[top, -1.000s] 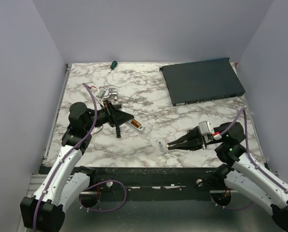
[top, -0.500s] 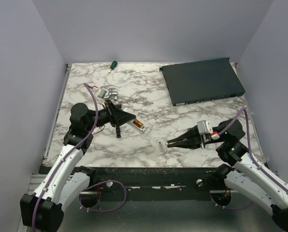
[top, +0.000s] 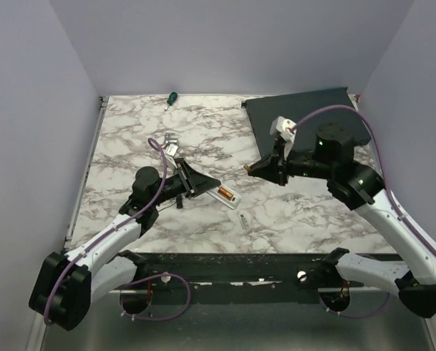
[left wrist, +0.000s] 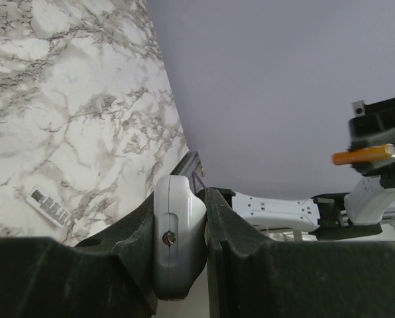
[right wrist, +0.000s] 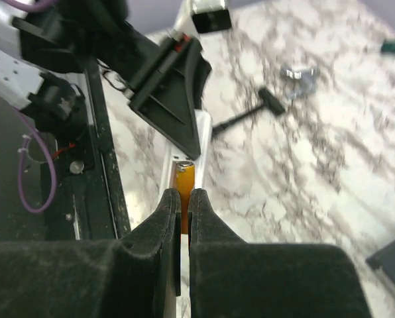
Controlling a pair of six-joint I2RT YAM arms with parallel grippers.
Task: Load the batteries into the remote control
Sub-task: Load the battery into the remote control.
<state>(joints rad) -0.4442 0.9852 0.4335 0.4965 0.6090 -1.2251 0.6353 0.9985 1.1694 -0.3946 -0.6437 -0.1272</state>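
My left gripper (top: 207, 186) is shut on the white remote control (top: 227, 194), which sticks out to the right well above the marble table (top: 130, 131). Something orange, seemingly a battery, shows in its open compartment. In the left wrist view the fingers (left wrist: 234, 225) clamp the remote's rounded end (left wrist: 177, 232). Raised up and to the right of the remote, my right gripper (top: 256, 169) is shut on an orange battery (right wrist: 184, 179). The battery pokes out past the fingertips (right wrist: 169, 202) and points along the remote's white channel (right wrist: 201, 142). The same battery (left wrist: 363, 156) shows in the left wrist view.
A small white flat piece with dark marks (top: 243, 220) lies near the front edge. A large dark flat box (top: 306, 121) fills the back right. A green-handled screwdriver (top: 171, 96) lies at the back edge. A silver bracket (top: 170, 142) sits behind the left gripper.
My right arm has lifted from near the front edge and swung back toward the table's middle with the battery. The left gripper has carried the remote a little to the right.
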